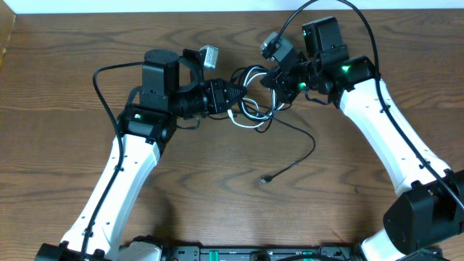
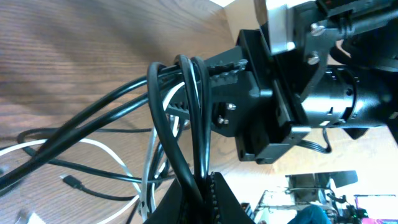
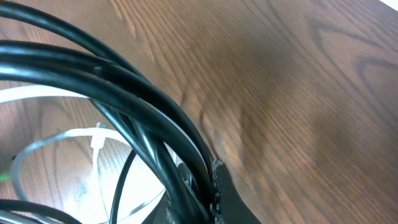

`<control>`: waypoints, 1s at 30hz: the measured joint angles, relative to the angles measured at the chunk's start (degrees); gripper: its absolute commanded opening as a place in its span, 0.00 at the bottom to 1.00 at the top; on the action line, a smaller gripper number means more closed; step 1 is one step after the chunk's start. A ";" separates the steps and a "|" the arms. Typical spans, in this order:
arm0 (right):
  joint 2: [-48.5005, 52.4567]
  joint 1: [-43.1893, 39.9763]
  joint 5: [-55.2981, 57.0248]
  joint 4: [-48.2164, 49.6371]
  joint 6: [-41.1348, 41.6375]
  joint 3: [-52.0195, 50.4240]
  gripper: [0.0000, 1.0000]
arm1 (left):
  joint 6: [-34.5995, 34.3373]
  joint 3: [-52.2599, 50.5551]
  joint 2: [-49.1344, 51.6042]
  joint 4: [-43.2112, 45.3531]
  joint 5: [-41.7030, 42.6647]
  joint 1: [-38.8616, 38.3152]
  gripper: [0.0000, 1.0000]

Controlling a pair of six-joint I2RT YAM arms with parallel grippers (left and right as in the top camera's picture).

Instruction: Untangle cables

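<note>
Brown wood-grain worktop (image 1: 181, 199) is carrying two white-and-black arms and one tangle of cables (image 1: 254, 110) between them.

On the left, the left end effector (image 1: 238, 95) is pointing to the right, and its jaws are pressing together on the cables. In its own wrist view, black strands are disappearing between its fingers (image 2: 222, 200) at the bottom edge.

In the middle, the tangle is hanging between the two end effectors and touching both. One white cable (image 1: 245, 122) is looping beneath the black ones. Three black strands (image 3: 124, 93) are running side by side in the right wrist view. Whether they are separate cords or turns of one cord, I cannot tell. One black cable is trailing away toward the lower right. It is ending in one small plug (image 1: 264, 180), which is lying on bare wood well apart from the tangle.

On the right, the right end effector (image 1: 279, 78) is reaching in from the upper right with its jaws clamping tight on the black strands. One white plug (image 3: 96, 140) is showing by the white loop just beside them.
</note>
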 measured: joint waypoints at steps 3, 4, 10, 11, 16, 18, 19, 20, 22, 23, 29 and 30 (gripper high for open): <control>0.00 -0.15 -0.44 0.00 1.95 0.00 0.01 | 0.83 0.00 0.00 -0.28 -1.09 0.00 0.07; 0.00 -0.37 -0.74 -0.09 3.02 0.00 0.01 | 0.98 0.00 0.00 -0.68 -1.77 0.00 0.07; 0.00 -4.17 -6.64 -1.46 8.09 -0.02 0.01 | 2.21 0.00 0.07 -3.93 -6.58 -0.11 0.07; 0.00 -5.38 -8.52 -1.97 8.90 -0.02 0.01 | 2.34 0.00 0.11 -4.57 -7.39 -0.15 0.07; -0.07 -11.45 -14.38 -4.50 13.64 -0.02 0.01 | 2.58 0.00 0.57 -5.33 -9.25 -0.98 0.07; -0.09 -13.77 -14.99 -5.49 16.02 -0.02 0.01 | 2.58 0.00 0.61 -5.35 -9.27 -1.25 0.07; -0.15 -15.04 -14.91 -6.01 17.44 -0.02 0.01 | 2.58 0.00 0.63 -5.33 -9.25 -1.29 0.07; -0.20 -16.31 -13.29 -6.47 18.82 -0.02 0.01 | 2.58 0.00 0.66 -5.44 -9.31 -1.36 0.07; -0.24 -19.78 -7.67 -6.88 21.44 -0.02 0.01 | 2.73 0.00 0.59 -6.40 -10.05 -0.81 0.07; -0.24 -21.77 -4.42 -7.32 22.95 -0.02 0.01 | 2.78 0.00 0.59 -6.38 -10.49 -0.57 0.07; -0.24 -26.08 11.15 -9.44 28.37 -0.02 0.01 | 2.99 0.00 0.59 -6.43 -11.19 -0.15 0.07; -0.24 -25.86 11.41 -9.51 28.15 -0.02 0.01 | 3.02 0.00 0.59 -6.43 -11.21 -0.15 0.07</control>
